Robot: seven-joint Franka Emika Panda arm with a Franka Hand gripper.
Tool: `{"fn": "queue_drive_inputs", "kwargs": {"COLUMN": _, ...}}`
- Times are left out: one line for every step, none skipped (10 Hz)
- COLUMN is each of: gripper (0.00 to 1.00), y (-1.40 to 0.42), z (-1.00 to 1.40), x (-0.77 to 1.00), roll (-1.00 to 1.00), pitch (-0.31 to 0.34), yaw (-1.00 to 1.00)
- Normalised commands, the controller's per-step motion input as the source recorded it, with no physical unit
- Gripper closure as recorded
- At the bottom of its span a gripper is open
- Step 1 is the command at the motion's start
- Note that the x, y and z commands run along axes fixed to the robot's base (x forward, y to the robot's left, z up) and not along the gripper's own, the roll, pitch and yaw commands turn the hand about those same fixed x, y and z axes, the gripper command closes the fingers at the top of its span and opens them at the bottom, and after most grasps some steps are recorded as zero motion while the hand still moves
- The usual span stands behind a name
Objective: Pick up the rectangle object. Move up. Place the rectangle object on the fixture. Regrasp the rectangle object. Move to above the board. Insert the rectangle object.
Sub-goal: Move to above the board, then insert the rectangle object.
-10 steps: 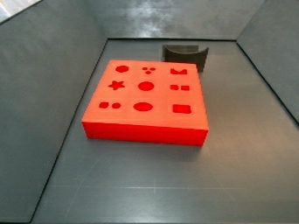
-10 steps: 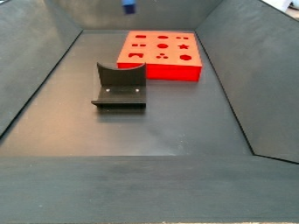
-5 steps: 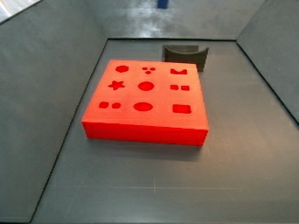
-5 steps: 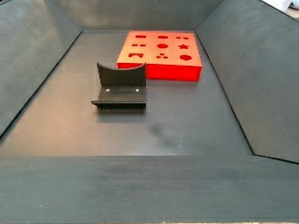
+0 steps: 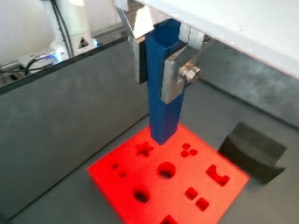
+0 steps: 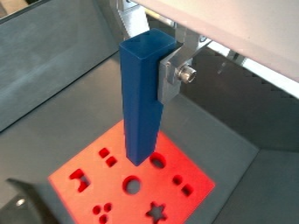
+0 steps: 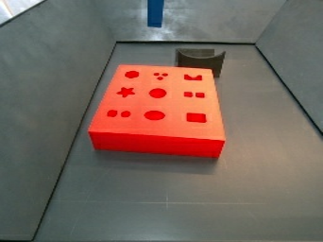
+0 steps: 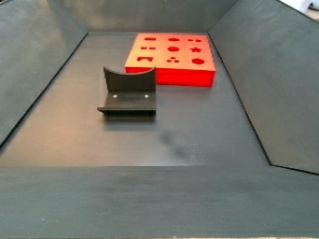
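A smooth blue rectangle object (image 6: 145,96), long and square-edged, hangs upright, pinched near its top by the gripper (image 5: 162,54) with flat silver fingers (image 5: 177,72), high above the glossy red-orange board (image 7: 158,106) with shaped holes. The dark notched fixture (image 8: 127,92) sits apart on matte grey floor.

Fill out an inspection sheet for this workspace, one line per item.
Surface: dark grey floor, bare apart from the job's things.
Blue bar: upright, held high above the board; only its lower end shows in a side view.
Board: red-orange, flat on the floor, holes unfilled.
Fixture: on the floor beside the board, nothing on it.
Clutter: nothing seen.
Gripper: above the board, shut on the bar's upper part.
Cables: some behind the wall in a wrist view.
Surroundings: grey walls.
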Motion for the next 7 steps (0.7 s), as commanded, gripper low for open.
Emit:
{"fn": "queue_drive_inputs", "kwargs": {"gripper": 1.00, "y": -0.04, "z": 0.01, "x": -0.06, "roll": -0.28, "pitch": -0.027, "yaw": -0.01}}
{"fn": "queue_drive_inputs", "kwargs": {"gripper": 1.00, "y": 0.00, "z": -0.01, "x": 0.00, "roll": 0.00, "pitch": -0.026, "yaw": 0.00}}
{"fn": "queue_drive_inputs", "kwargs": {"gripper": 1.00, "y": 0.00, "z": -0.10, "x": 0.00, "roll": -0.08, "pitch": -0.100, "yaw": 0.00}}
{"fn": "queue_drive_inputs", "kwargs": {"gripper": 1.00, "y": 0.03, "z": 0.00, "x": -0.04, "roll": 0.00, "pitch": 0.000, "yaw": 0.00}}
{"fn": "queue_drive_inputs", "kwargs": {"gripper": 1.00, "y": 0.00, "z": -0.30, "x": 0.41, "roll": -0.04, "pitch": 0.000, "yaw": -0.68}}
{"fn": "queue_drive_inputs", "kwargs": {"gripper": 1.00, "y": 0.00, "z": -0.38, "x": 0.00, "roll": -0.01, "pitch": 0.000, "yaw": -1.00}}
{"fn": "queue_drive_inputs", "kwargs": {"gripper": 1.00, "y": 0.00, "z": -0.39, "x": 0.00, "roll": -0.01, "pitch": 0.000, "yaw": -1.00}}
